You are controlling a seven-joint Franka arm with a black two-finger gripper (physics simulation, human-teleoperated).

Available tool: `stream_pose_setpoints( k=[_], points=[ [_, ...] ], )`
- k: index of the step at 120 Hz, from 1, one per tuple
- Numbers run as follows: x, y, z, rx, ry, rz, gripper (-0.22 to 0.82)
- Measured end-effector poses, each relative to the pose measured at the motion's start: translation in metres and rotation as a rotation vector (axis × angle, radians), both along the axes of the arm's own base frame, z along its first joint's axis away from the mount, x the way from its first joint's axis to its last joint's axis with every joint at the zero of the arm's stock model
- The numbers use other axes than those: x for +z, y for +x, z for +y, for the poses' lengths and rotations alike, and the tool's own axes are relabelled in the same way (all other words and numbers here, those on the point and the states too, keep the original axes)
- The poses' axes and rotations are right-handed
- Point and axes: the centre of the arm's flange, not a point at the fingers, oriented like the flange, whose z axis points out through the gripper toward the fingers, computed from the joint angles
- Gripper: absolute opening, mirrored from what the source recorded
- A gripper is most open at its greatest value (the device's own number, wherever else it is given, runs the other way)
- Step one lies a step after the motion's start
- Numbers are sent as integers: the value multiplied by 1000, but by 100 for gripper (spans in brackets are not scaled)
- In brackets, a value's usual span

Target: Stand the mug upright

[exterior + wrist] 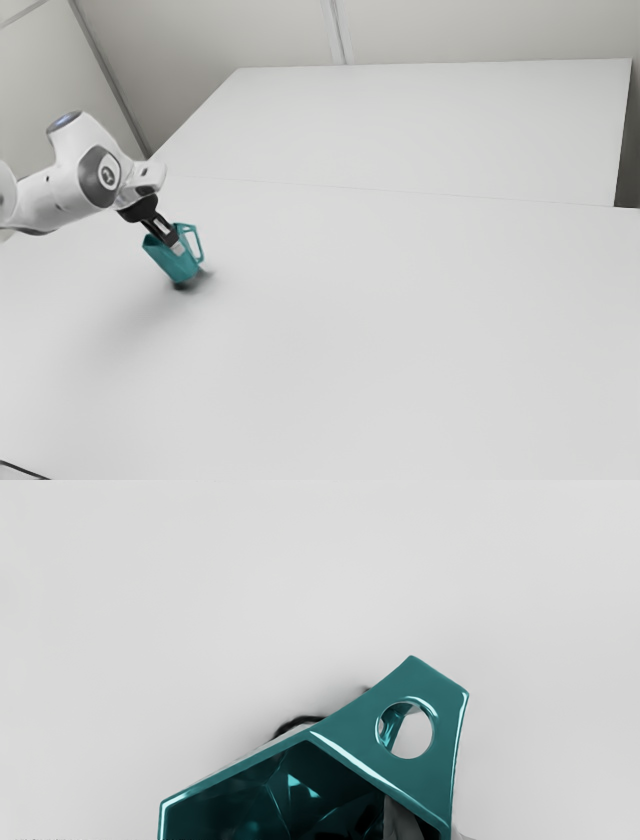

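Toward the exterior view's left, the teal mug (pixel 182 268) is tilted, not upright: its opening is directed obliquely upward and toward the exterior view's left, and its base slants down toward the exterior view's right, next to a dark shadow (pixel 192 285) on the white table (pixel 400 340). The angular handle (pixel 200 248) occupies the side facing the exterior view's right. In the wrist view, the faceted rim (pixel 240 768) surrounds a dark, glossy interior, and a round hole (pixel 414 732) passes through the handle.

The gripper (pixel 177 247) appears to be clamped on the mug by its wall, as far as the partly hidden contact allows one to judge. One grey finger (pixel 402 825) lies inside the opening, next to the wall on the handle side. In the exterior view, the black gripper slants downward to the mug from the wrist of the white arm (pixel 65 198), which enters at the exterior view's left.

Beyond the table lie a broad white panel (pixel 430 125) and a pale wall (pixel 240 30) bearing a narrow upright strip (pixel 338 30). At the exterior view's lower left corner, a thin dark line (pixel 22 470) runs obliquely.
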Motion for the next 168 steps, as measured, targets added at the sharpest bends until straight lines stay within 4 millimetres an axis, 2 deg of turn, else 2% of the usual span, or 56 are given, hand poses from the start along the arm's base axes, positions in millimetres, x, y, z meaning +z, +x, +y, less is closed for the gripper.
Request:
stream_pose_setpoints(
  k=[24, 44, 80, 100, 112, 135, 144, 150, 157, 168],
  points=[
    [-9, 4, 2, 41, 94, -54, -18],
    [1, 11, 0, 71, 107, -22, -18],
    [-18, 16, 1, 138, 84, 82, -18],
    [-19, 17, -2, 159, 90, 104, 19],
    [-15, 19, -2, 175, 92, 106, 34],
    [61, 46, -3, 182, 141, 31, 50],
    [99, 50, -14, 176, 155, 7, 53],
    [129, 43, -21, 184, 155, 6, 55],
    [169, 23, -26, 215, 144, 15, 56],
    [234, -13, -56, 249, 142, 34, 58]
  ],
)
